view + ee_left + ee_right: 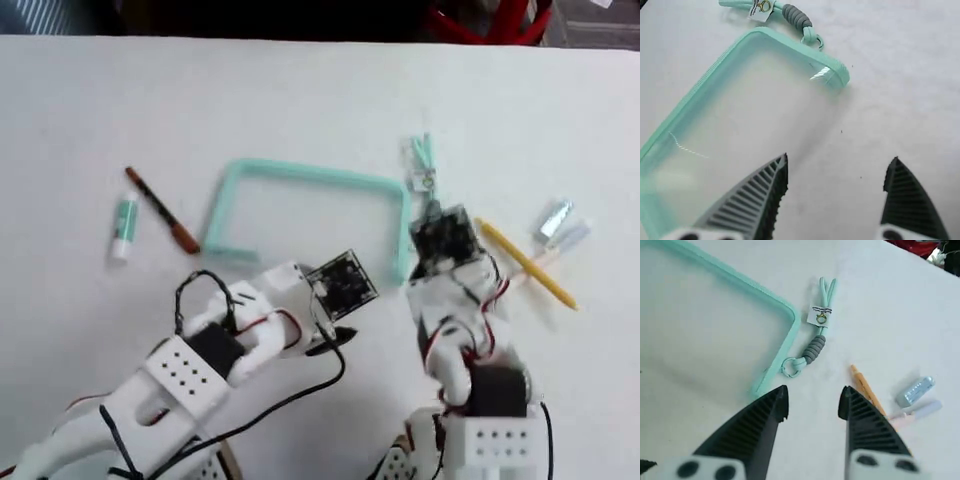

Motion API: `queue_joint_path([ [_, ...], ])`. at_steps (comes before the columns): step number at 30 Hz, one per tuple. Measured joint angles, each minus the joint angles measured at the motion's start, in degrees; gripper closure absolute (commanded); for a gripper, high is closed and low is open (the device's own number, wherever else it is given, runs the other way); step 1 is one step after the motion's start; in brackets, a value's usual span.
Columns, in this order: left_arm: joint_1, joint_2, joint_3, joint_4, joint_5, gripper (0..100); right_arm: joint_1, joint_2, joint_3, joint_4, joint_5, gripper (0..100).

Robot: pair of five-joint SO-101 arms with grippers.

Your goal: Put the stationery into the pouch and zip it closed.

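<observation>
Pouch (300, 172) lies near left tool (840, 157) and right tool (814, 388), both spread open, gripping nothing.

High camera is looking steeply down over the whole white surface (320, 90), with the arm bases nearest it. Left wrist camera is peering, close in, past the left pincer (840, 160) across the clear pouch (837, 75). Right wrist camera is doing likewise past the right pincer (814, 390). All three are sharing the pouch's strap (816, 347) corner.
</observation>
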Motion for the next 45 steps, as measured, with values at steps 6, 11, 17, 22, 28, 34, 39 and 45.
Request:
queue_joint_path([
  [6, 0.0, 0.0, 0.0, 0.0, 0.0, 69, 0.0, 32.0, -18.9, 0.0, -14.07, 82.4],
  [11, 0.0, 0.0, 0.0, -0.09, 0.0, 69, 0.09, 58.29, -33.85, 0.0, -27.43, 82.5],
  [17, 0.0, 0.0, 0.0, -0.09, 0.0, 69, 0.09, 79.21, -45.71, -0.09, -37.8, 82.5],
  [22, 0.0, 0.0, 0.0, -0.09, 0.0, 69, 2.99, 87.74, -51.25, -0.09, -39.21, 82.6],
  [28, 0.0, 0.0, 0.0, -2.11, 0.0, 69, 4.04, 95.03, -56.53, -0.09, -39.21, 82.6],
  [34, 0.0, 0.0, 0.0, -2.2, 0.0, 69, 4.4, 103.47, -64.09, 0.0, -39.38, 83.8],
  [39, 0.0, 0.0, 0.0, -2.2, 0.0, 69, 5.27, 106.99, -67.87, 0.88, -39.47, 95.0],
  [45, 1.58, 0.09, 1.49, -2.2, -5.1, 69, 5.01, 107.52, -71.65, 7.56, -39.3, 98.1],
])
